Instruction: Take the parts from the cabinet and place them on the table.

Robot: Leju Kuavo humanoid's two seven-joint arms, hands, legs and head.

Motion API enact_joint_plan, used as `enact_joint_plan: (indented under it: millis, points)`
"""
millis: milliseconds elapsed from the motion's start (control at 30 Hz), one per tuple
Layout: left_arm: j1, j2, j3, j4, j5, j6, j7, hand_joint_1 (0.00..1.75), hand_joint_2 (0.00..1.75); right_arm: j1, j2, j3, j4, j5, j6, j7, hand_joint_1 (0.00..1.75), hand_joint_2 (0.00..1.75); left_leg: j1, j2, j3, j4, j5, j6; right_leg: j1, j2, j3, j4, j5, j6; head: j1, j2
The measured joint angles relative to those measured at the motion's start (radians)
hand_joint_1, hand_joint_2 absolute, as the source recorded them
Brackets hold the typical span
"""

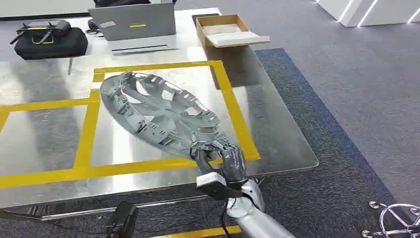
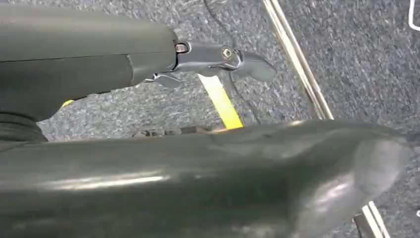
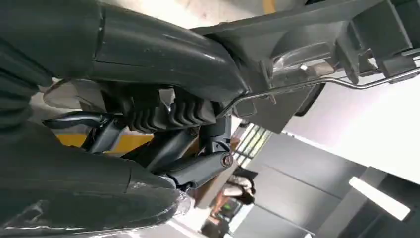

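Observation:
A grey plastic wheel cover [image 1: 158,109] hangs tilted over the steel table [image 1: 277,134], inside a rectangle of yellow tape [image 1: 233,106]. My right hand [image 1: 224,161] grips its near rim at the table's front edge. The inner side with its ribs and clips faces up. Whether the far rim touches the table I cannot tell. In the right wrist view the thumb and fingers [image 3: 163,74] clamp the wheel cover's rim [image 3: 317,44] beside its wire ring. My left hand [image 2: 198,148] hangs over the carpet floor with its fingers apart, holding nothing.
A grey laptop [image 1: 133,22], a black bag [image 1: 49,42] and an open cardboard box [image 1: 220,29] sit along the table's far edge. A second yellow taped field [image 1: 44,136] lies to the left. A chrome part [image 1: 396,220] lies on the carpet at the right.

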Motion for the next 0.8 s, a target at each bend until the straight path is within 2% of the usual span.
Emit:
enact_joint_plan:
  millis: [33,100,133,167,200,267,300,333,433,467,500,533,600,633,667,700,767,800]
  points:
    - [-0.003,0.0,-0.003,0.0,-0.002,0.0,0.001,0.0,0.0,0.0,-0.002,0.004,0.0,0.012,-0.03,0.0,1.75,1.75,0.0,0.0,0.0,0.0,0.0,0.004,-0.002,0.0,-0.033,0.07,-0.037,0.005,0.002,0.0]
    - [-0.004,0.0,-0.005,0.0,-0.009,0.0,0.005,0.0,0.0,0.003,-0.005,0.012,0.0,0.027,-0.075,0.0,1.75,1.75,-0.001,0.001,0.0,0.0,-0.001,0.006,-0.003,0.0,-0.112,0.235,-0.101,0.009,0.002,0.0]
    - [-0.004,0.0,-0.005,0.0,-0.01,0.0,0.007,0.0,0.0,0.006,-0.008,0.012,0.001,0.03,-0.077,0.0,1.75,1.75,-0.001,0.002,0.0,0.0,-0.001,0.007,-0.003,0.0,-0.136,0.277,-0.107,0.01,0.001,0.0]
    - [-0.004,0.0,-0.006,0.0,-0.01,0.0,0.008,0.0,0.0,0.009,-0.009,0.013,0.001,0.032,-0.078,0.0,1.75,1.75,-0.001,0.002,0.002,0.0,-0.002,0.007,-0.003,0.0,-0.135,0.265,-0.088,0.009,0.002,0.0]
    - [-0.005,0.0,-0.007,0.0,-0.012,0.0,0.008,0.0,0.0,0.012,-0.01,0.015,0.001,0.045,-0.079,0.0,1.75,1.75,-0.001,0.001,0.004,0.001,-0.003,0.007,-0.003,0.0,-0.112,0.213,-0.052,0.007,0.001,0.0]
    - [-0.006,-0.003,-0.013,0.0,-0.022,0.001,0.011,0.0,0.0,0.025,-0.01,0.001,-0.008,0.163,-0.083,0.001,1.75,1.75,0.0,0.0,0.012,0.001,-0.009,0.002,-0.004,-0.001,-0.021,0.031,0.034,0.002,0.001,0.0]
    - [-0.007,-0.005,-0.016,0.0,-0.026,0.003,0.013,0.0,0.0,0.032,-0.01,-0.011,-0.018,0.225,-0.083,0.0,1.75,1.75,-0.002,-0.001,0.013,0.001,-0.012,-0.003,-0.004,-0.002,0.007,-0.024,0.033,0.001,0.002,0.0]
    - [-0.01,-0.007,-0.021,0.0,-0.031,0.008,0.016,0.0,0.0,0.038,-0.011,-0.021,-0.03,0.288,-0.083,-0.001,1.75,1.75,-0.008,-0.002,0.009,0.006,-0.013,-0.008,-0.003,0.001,0.022,-0.038,0.03,-0.005,0.001,0.0]
    - [-0.016,-0.016,-0.03,0.0,-0.032,0.019,0.021,0.0,0.0,0.079,-0.013,-0.084,-0.097,0.451,-0.084,-0.001,1.75,1.75,-0.004,-0.002,0.011,-0.006,-0.008,-0.024,0.002,0.002,0.016,-0.034,0.03,-0.022,-0.002,0.0]
    - [-0.017,-0.016,-0.032,0.0,-0.032,0.02,0.021,0.0,0.0,0.088,-0.013,-0.104,-0.119,0.484,-0.084,-0.001,1.75,1.75,-0.002,0.0,0.009,-0.003,-0.014,-0.03,-0.005,0.001,0.02,-0.042,0.034,-0.031,-0.002,0.0]
    - [-0.018,-0.017,-0.034,0.0,-0.032,0.02,0.021,0.0,0.0,0.093,-0.013,-0.119,-0.135,0.512,-0.084,-0.001,1.75,1.75,-0.003,0.002,0.002,0.017,-0.032,-0.035,-0.005,0.002,0.021,-0.044,0.035,-0.034,-0.005,0.0]
    - [-0.02,-0.019,-0.035,0.0,-0.032,0.02,0.023,0.0,0.0,0.098,-0.013,-0.131,-0.15,0.542,-0.084,0.0,1.75,1.75,-0.003,0.002,-0.027,0.08,-0.072,-0.037,-0.006,0.001,0.02,-0.044,0.035,-0.041,-0.006,0.0]
    - [-0.019,-0.021,-0.037,0.0,-0.033,0.02,0.027,0.0,0.0,0.106,-0.013,-0.153,-0.174,0.598,-0.084,-0.001,1.75,1.75,-0.003,0.002,-0.104,0.243,-0.143,-0.04,-0.005,0.002,0.02,-0.044,0.034,-0.043,-0.006,0.0]
    - [-0.018,-0.021,-0.038,0.0,-0.033,0.019,0.027,0.0,0.0,0.11,-0.013,-0.162,-0.182,0.625,-0.084,-0.001,1.75,1.75,-0.003,0.002,-0.132,0.296,-0.155,-0.041,-0.005,0.002,0.02,-0.044,0.034,-0.043,-0.006,0.0]
    - [-0.018,-0.021,-0.039,0.0,-0.033,0.019,0.028,0.0,0.0,0.114,-0.013,-0.17,-0.188,0.64,-0.084,-0.001,1.75,1.75,-0.003,0.002,-0.139,0.303,-0.142,-0.041,-0.005,0.002,0.021,-0.044,0.034,-0.043,-0.006,0.0]
    - [-0.018,-0.021,-0.041,0.0,-0.033,0.019,0.028,0.0,0.0,0.119,-0.013,-0.175,-0.192,0.644,-0.084,-0.001,1.75,1.75,-0.003,0.002,-0.125,0.268,-0.108,-0.04,-0.005,0.003,0.022,-0.043,0.033,-0.043,-0.007,0.0]
    - [-0.02,-0.021,-0.043,0.0,-0.032,0.019,0.029,0.0,0.0,0.122,-0.013,-0.182,-0.196,0.628,-0.084,-0.001,1.75,1.75,-0.002,0.002,-0.048,0.106,-0.017,-0.038,-0.007,0.003,0.027,-0.043,0.031,-0.038,-0.006,0.0]
    - [-0.02,-0.021,-0.044,0.0,-0.032,0.018,0.029,0.0,0.0,0.123,-0.013,-0.185,-0.198,0.623,-0.084,0.0,1.75,1.75,0.0,0.005,-0.011,0.033,0.007,-0.039,-0.005,0.003,0.028,-0.042,0.03,-0.032,-0.006,0.0]
